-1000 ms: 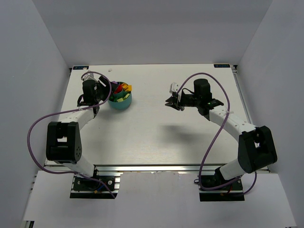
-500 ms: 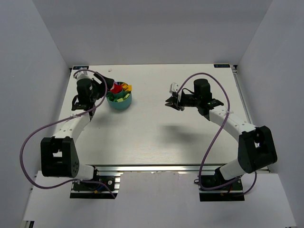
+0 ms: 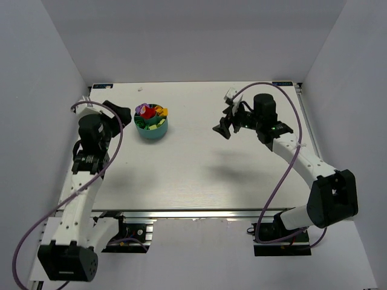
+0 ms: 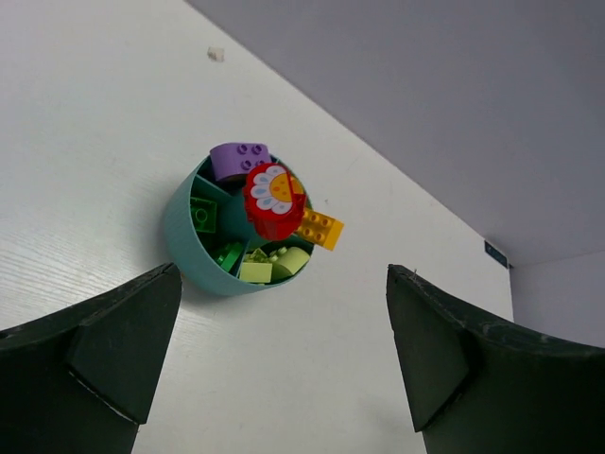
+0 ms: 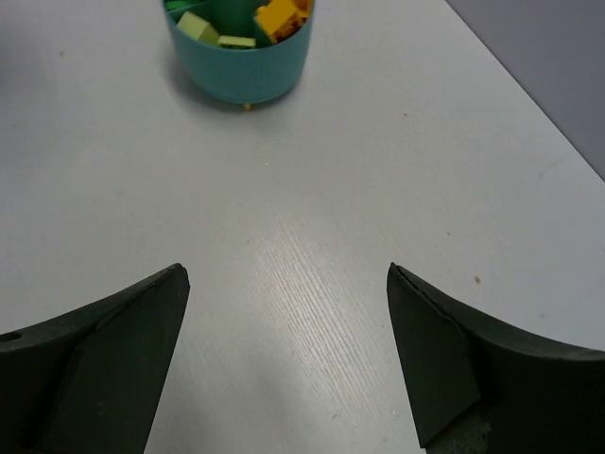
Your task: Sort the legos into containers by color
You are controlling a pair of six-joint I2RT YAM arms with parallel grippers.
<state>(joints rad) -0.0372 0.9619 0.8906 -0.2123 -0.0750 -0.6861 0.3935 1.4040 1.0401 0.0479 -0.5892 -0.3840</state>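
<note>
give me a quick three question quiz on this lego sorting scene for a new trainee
1. True or false: the left pincer touches the teal cup.
2. Which colour of brick sits on top at the cup's middle? A red, B green, C purple.
3. Is the right pincer open or shut?
Key: 1 false, it is apart from the cup. 2 A, the red brick. 3 open, holding nothing.

My left gripper (image 3: 119, 112) is now pulled back from the cup (image 3: 151, 130), well clear on its left side, and that arm's elbow swings down toward the near-left corner. The red brick (image 3: 147, 114) lies on top with the purple and orange ones. My right arm (image 3: 291, 148) rears up, wrist farther back.
</note>
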